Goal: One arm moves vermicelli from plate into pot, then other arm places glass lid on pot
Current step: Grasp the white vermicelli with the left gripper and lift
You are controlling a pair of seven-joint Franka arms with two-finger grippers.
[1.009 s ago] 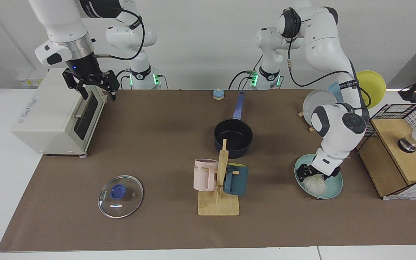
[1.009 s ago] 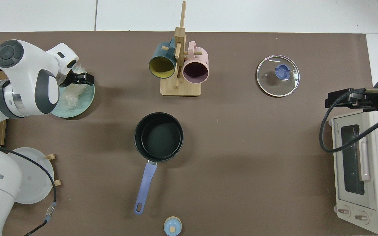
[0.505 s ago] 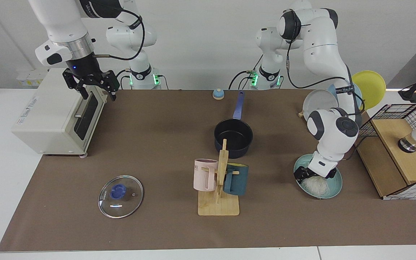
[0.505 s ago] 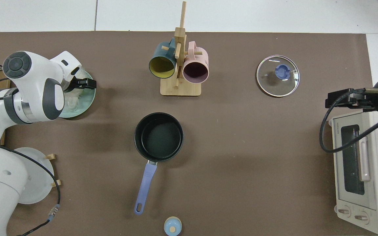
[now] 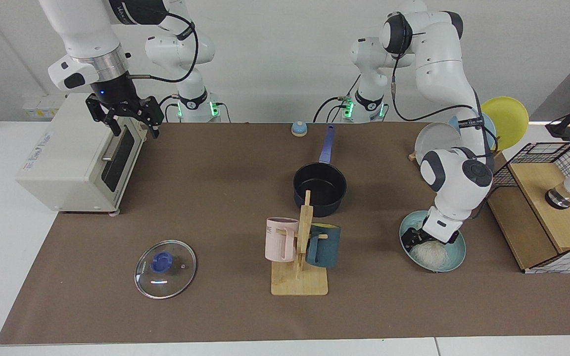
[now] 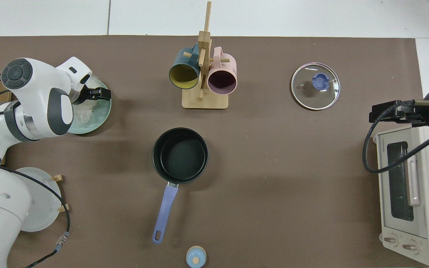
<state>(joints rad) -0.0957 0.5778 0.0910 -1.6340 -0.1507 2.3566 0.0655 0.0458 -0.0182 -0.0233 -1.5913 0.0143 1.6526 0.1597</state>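
The vermicelli (image 5: 428, 253) (image 6: 83, 112) lies as a whitish tangle on the pale teal plate (image 5: 457, 249) (image 6: 105, 111) at the right of the facing view. My left gripper (image 5: 424, 241) (image 6: 91, 95) is down in the plate, against the noodles. The dark navy pot (image 5: 319, 205) (image 6: 180, 154) stands in the middle of the mat with its blue handle pointing toward the arm bases. The glass lid (image 5: 165, 268) (image 6: 315, 86) lies flat at the near left of the facing view. My right gripper (image 5: 136, 129) (image 6: 380, 111) waits open above the toaster oven's front.
A wooden mug tree (image 5: 300, 252) with a pink and a dark teal mug stands in front of the pot. A toaster oven (image 5: 74, 158) sits at the left, a plate rack (image 5: 443, 138) and a wire-and-wood box (image 5: 547, 212) at the right. A small blue bell (image 5: 299, 128) sits behind the pot.
The left arm's wrist has sunk a little into the vermicelli, and the plate has slid a little toward the pot's side. The right arm has not moved.
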